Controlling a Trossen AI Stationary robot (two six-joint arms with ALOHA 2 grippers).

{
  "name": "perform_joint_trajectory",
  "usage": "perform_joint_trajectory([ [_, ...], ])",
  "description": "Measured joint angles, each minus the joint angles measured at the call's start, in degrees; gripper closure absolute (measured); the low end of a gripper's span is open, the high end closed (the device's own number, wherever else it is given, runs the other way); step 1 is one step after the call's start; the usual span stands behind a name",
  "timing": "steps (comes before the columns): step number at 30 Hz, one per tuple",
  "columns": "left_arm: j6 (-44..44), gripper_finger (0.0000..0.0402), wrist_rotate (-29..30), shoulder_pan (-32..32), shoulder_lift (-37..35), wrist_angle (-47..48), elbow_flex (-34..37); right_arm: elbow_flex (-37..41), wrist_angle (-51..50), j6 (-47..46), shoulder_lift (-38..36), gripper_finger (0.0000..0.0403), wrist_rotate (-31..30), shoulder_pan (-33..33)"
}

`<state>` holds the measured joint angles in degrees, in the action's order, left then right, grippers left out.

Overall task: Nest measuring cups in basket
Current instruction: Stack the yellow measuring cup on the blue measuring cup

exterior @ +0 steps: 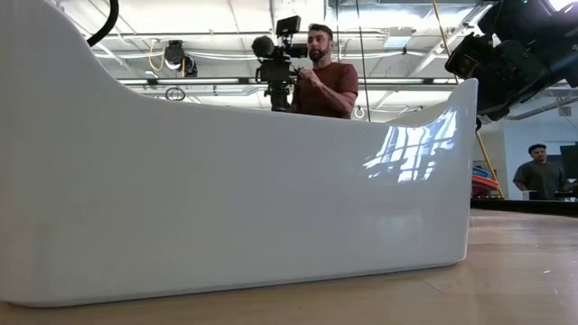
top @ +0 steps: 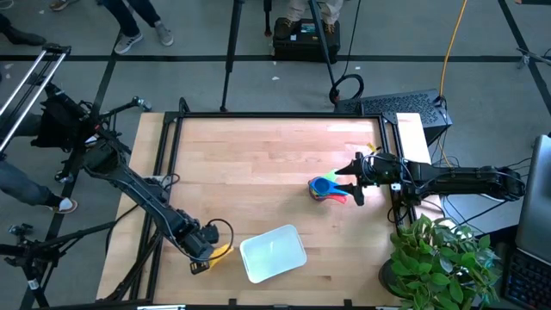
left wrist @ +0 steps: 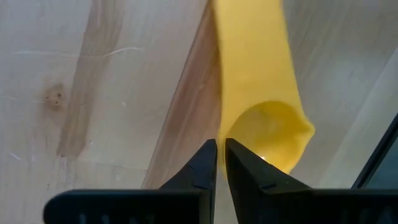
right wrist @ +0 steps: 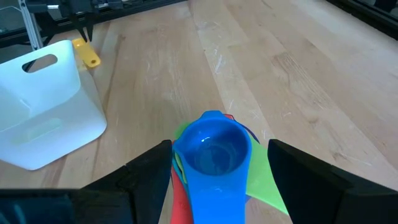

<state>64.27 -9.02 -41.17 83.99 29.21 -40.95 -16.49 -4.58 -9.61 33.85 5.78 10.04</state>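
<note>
So your left gripper [top: 209,255] sat at the near-left part of the wooden table [top: 258,164], its two dark fingers [left wrist: 202,167] pressed almost together on the rim of the small yellow plastic measuring cup [left wrist: 264,118]. From overhead, that yellow cup showed right beside the gripper, just left of the pale whitish-translucent, rounded-square plastic basket [top: 273,253], which stood near the table's front edge.

Your right gripper [top: 354,181] was at the table's right side with its fingers [right wrist: 149,171] spread wide either side of a pile of cups. The blue round cup [right wrist: 214,152] sat on top, bowl up, with green [right wrist: 261,186] and red [right wrist: 180,205] plastic showing beneath it — the fingers stood clear of the pile.

Beyond the table, a person in a dark red shirt [exterior: 325,81] stood at a camera on a stand [exterior: 280,59].
</note>
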Motion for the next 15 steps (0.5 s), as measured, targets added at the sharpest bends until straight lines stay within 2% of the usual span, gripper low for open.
perform_joint_trajectory([
  [5, 0.56, 0.0365, -0.02, 0.0, 0.02, 0.55, 0.0, 0.0, 0.0, 0.0, 0.0, 0.0145, 0.0, 0.0],
  [12, 4.48, 0.0301, -0.46, 0.13, 0.94, 0.63, -0.02, 0.0, -0.01, 0.0, 0.0, 0.0145, -0.02, 0.03],
  [15, 4.89, 0.0291, -3.1, 0.22, 3.92, -0.12, -0.08, 0.0, -0.02, 0.02, 0.0, 0.0145, -0.02, 0.15],
])
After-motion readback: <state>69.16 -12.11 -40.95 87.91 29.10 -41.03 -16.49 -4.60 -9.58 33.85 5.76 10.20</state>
